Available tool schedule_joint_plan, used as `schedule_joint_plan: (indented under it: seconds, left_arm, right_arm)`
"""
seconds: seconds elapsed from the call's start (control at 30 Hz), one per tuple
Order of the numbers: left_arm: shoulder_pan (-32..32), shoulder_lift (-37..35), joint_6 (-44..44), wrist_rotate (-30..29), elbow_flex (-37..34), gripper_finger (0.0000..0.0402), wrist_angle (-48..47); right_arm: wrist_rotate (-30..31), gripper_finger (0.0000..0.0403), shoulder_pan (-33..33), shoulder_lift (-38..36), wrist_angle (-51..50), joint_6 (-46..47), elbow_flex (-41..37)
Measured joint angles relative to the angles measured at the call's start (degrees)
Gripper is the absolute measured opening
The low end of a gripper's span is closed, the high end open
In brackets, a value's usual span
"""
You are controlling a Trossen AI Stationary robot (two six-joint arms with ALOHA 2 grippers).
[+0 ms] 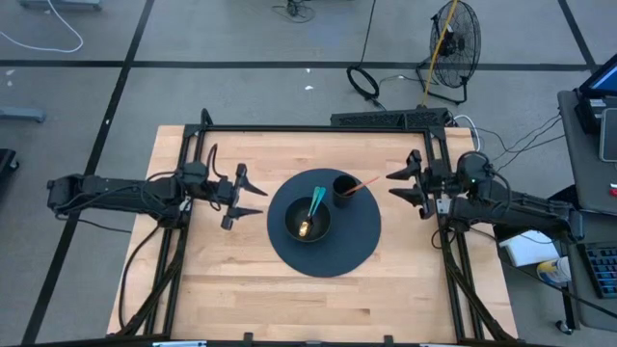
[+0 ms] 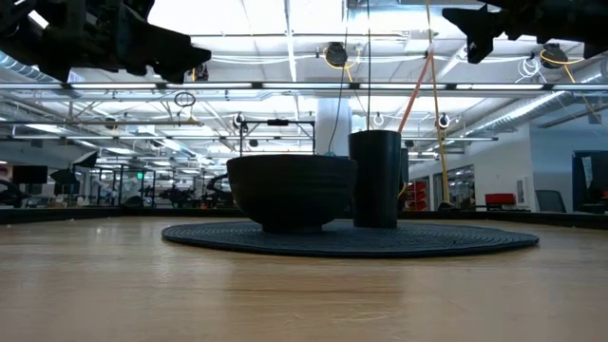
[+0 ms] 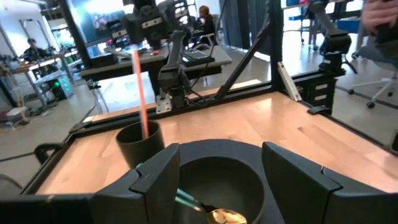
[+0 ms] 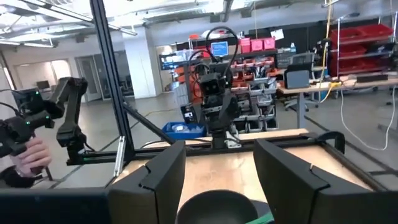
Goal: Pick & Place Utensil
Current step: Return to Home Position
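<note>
— Two grippers over the table [image 1: 241, 299]; where does each one hang?

— The left gripper [image 1: 253, 196] is above bare wood between the table's left edge and the placemat [image 1: 362, 243], just off the mat's rim; the right gripper [image 1: 393, 184] faces it from the side of the right edge, just beside the mat; both are raised, since the low view catches the arms only at its top, well above the crockery.

— And the jaws?

— Released on both; each pair is spread with nothing between; from the left wrist its fingers [image 3: 155, 180] stand well apart.

— Where is the utensil?

— The gold spoon [image 1: 307, 227] lies inside the black bowl [image 1: 289, 220], its teal handle pointing toward the table's back edge; the bowl sits near the middle of the dark round placemat; the placemat lies about midway between the left and right edges, a little nearer the back edge than the front.

— The cup?

— One black cup [image 1: 344, 187] stands upright on the mat, just beside the bowl on the side of the back right corner; whether the two touch I cannot tell; the orange straw [image 1: 363, 183] stands in it, tilted toward the right edge.

— Anything beyond the table?

— A floor fan [image 1: 453, 39] past the back edge; in the right wrist view a person's hand [image 4: 28, 158] grips a dark handle off to one side.
</note>
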Motion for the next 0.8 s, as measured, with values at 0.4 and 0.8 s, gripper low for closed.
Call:
schedule_joint_plan:
  seconds: [0.4, 0.8]
  left_arm:
    - [-1.47, -0.01, -2.95, -0.85, 0.00, 0.0232, -2.56]
    - [3.33, -6.39, -5.47, 2.83, -2.18, 0.0232, -0.89]
  right_arm:
    - [-5.53, 0.0183, 5.75, 0.09, 6.26, -6.16, -7.58]
    - [-5.82, 0.0187, 7.94, -9.67, 8.93, -5.52, -15.43]
